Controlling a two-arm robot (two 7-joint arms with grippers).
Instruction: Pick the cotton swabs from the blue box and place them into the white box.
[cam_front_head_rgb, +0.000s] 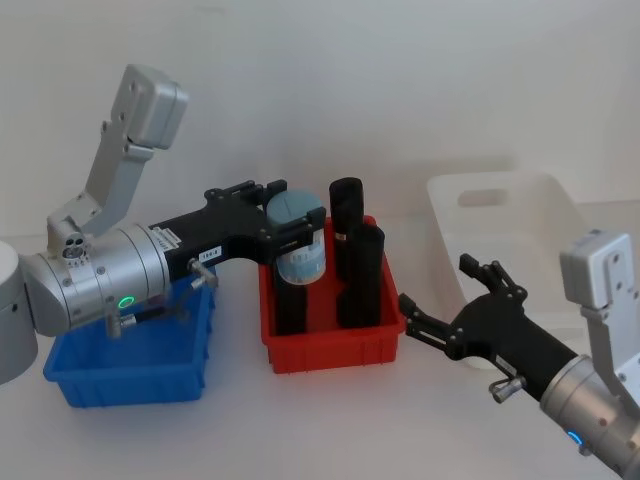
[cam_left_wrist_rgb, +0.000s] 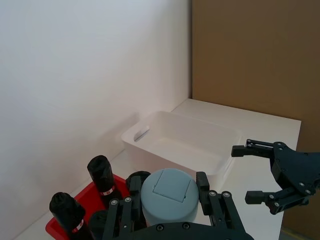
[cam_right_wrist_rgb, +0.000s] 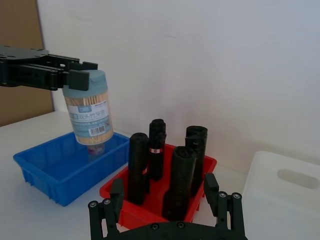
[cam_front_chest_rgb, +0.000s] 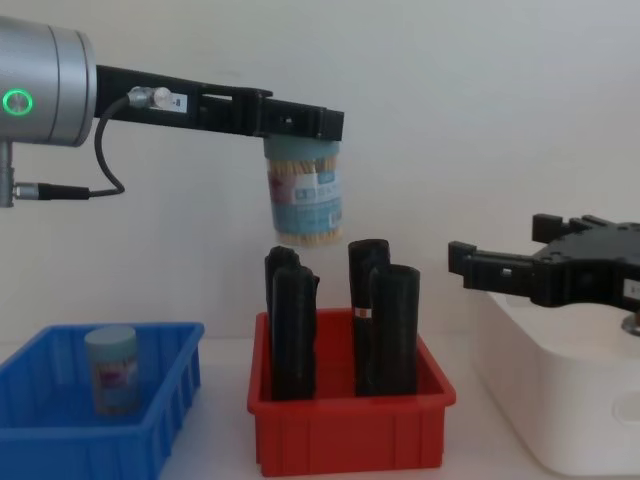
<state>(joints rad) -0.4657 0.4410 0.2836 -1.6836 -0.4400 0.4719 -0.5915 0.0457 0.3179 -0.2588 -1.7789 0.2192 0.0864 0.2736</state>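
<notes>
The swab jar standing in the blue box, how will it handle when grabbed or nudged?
Probably light: its twin hangs from the left tool, gripped near the lid alone. The standing jar looks rigid, smooth plastic, maybe slippery. Round and tallish, it could tip, then roll.

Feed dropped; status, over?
Left tool shut on clear, blue-grey-lidded cotton swab jar, above red plastic bin of black rolls. Right tool open by white plastic tub. Second jar in blue plastic bin.

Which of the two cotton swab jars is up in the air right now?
The cotton swab jar gripped at its lid by the left pincer, hanging above the red bin. The other jar stands in the blue box.
</notes>
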